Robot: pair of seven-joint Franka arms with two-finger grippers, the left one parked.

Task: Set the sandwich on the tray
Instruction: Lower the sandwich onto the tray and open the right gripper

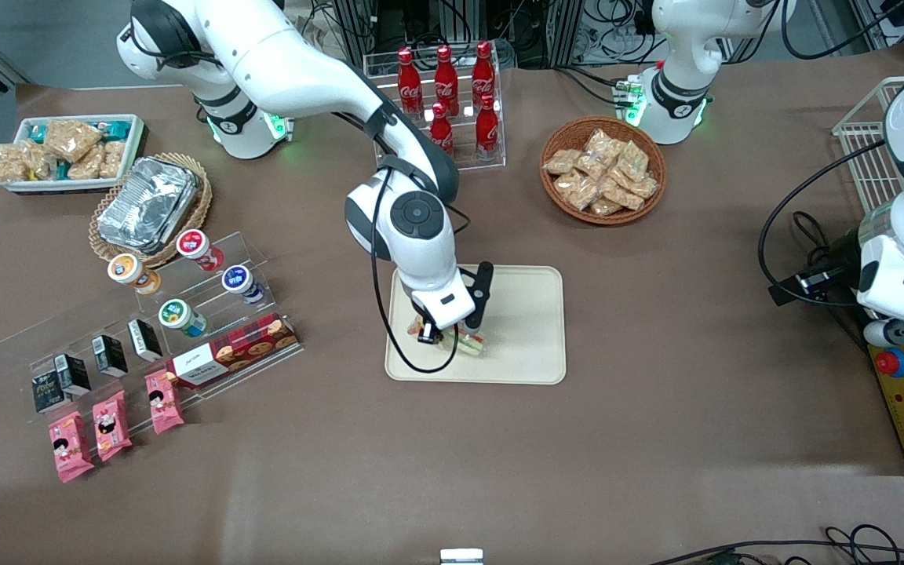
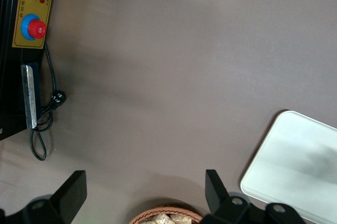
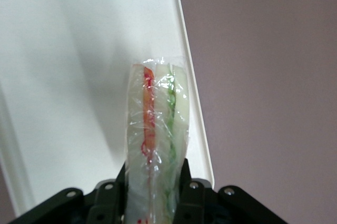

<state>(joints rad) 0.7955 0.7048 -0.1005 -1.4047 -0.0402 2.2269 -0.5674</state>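
Observation:
The sandwich (image 3: 158, 124) is a wedge in clear wrap with a red and a green filling stripe. My right gripper (image 3: 155, 182) is shut on it, one black finger pressed to each side. In the front view the gripper (image 1: 452, 333) is over the cream tray (image 1: 523, 329), near the tray's corner closest to the camera on the working arm's side. There the sandwich (image 1: 469, 343) shows just under the fingers; I cannot tell whether it touches the tray floor. In the wrist view the tray (image 3: 79, 77) fills the ground under the sandwich, its rim close beside it.
A wicker basket of beige snack packets (image 1: 603, 169) stands farther from the camera than the tray. A rack of red bottles (image 1: 446, 86) is near the arm's base. Toward the working arm's end are yoghurt cups, cartons, pink packs (image 1: 111, 424) and a foil-filled basket (image 1: 150, 205).

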